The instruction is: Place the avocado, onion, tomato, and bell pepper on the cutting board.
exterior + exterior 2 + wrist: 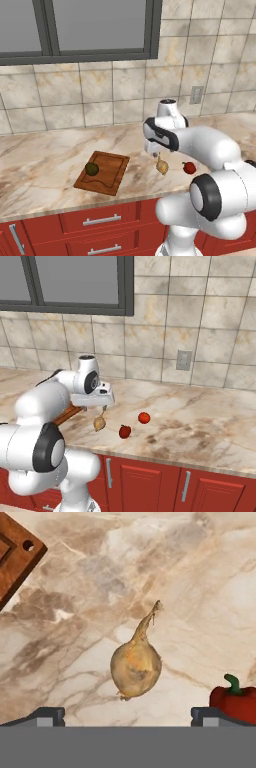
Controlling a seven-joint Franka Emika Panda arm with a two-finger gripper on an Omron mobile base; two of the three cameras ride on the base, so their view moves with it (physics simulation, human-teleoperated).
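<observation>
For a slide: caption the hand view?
Open gripper above the onion on marble counter, bell pepper beside.

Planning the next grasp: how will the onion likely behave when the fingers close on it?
The onion is a rounded bulb lying loose on the counter, so it may roll if nudged. Its thin stalk looks too slight to grip. The smooth skin may slip between the open fingers.

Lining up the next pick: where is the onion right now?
The pale tan onion with a thin stalk lies on the marble counter, between the reddish-brown wooden cutting board and the red bell pepper, under the open claw.
</observation>
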